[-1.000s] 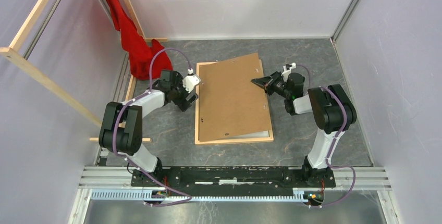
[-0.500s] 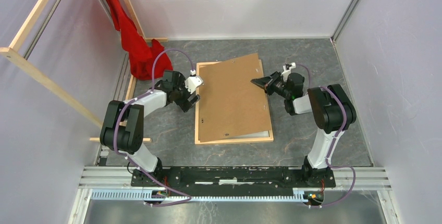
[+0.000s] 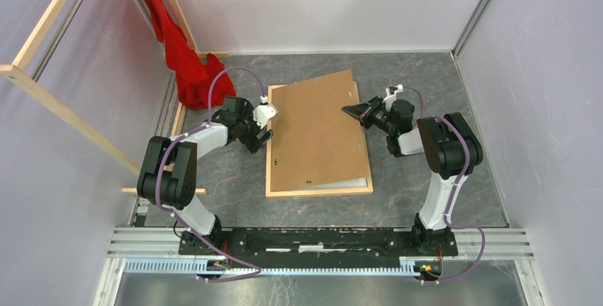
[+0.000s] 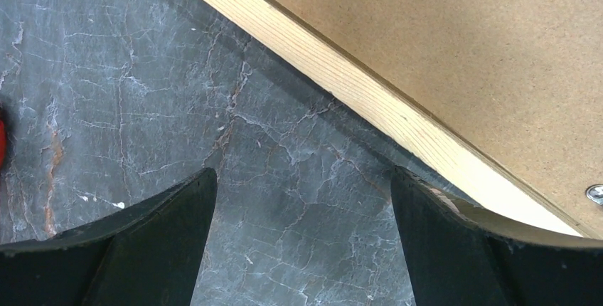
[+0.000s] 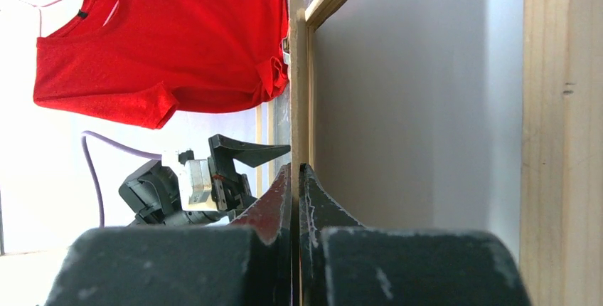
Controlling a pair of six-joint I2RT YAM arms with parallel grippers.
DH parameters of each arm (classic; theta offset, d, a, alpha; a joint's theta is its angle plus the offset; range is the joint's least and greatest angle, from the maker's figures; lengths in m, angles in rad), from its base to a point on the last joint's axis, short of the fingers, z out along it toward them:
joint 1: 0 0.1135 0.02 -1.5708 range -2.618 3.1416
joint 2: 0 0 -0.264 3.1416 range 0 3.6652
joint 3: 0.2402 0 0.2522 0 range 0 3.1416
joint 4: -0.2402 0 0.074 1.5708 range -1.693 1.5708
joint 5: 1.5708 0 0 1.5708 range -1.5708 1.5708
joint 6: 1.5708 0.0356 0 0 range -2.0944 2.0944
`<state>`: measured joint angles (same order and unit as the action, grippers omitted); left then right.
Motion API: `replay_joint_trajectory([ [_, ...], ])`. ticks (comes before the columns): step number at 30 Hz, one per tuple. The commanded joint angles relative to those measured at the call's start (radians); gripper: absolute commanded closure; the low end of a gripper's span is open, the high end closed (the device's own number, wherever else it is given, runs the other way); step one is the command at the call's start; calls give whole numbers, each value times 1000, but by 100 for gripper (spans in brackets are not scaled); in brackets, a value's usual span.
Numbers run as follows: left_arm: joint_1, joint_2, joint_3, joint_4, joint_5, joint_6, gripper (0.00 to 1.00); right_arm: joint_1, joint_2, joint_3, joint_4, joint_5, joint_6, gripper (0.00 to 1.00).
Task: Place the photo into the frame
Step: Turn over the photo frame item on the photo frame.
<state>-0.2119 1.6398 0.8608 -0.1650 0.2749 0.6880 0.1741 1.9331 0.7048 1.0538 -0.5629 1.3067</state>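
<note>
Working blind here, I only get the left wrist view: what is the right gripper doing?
Observer: The right gripper is shut, its tips at the board's right edge.
Operator: Is the board seated in the frame?
Observer: No, it lies skewed across the frame, far corner overhanging.
Operator: And the photo?
Observer: Probably the white sheet showing beside the board's near right corner, inside the frame.

left fingers (image 4: pixel 149 242) spread wide and low, right fingers (image 5: pixel 321 210) pressed tightly together.
</note>
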Motion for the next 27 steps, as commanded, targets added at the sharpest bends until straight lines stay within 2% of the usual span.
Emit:
replay_joint_trajectory([
  [1,-6,9,0,13,27,-15,3,1,10,42,126,7,23,100],
  [10,-6,13,-3,13,35,-11,3,3,6,39,89,6,-26,100],
  [24,-36,15,-5,14,30,18,4,41,-53,90,-244,95,-237,100],
  [27,-45,13,-6,21,24,20,4,60,-70,153,-428,141,-341,86],
])
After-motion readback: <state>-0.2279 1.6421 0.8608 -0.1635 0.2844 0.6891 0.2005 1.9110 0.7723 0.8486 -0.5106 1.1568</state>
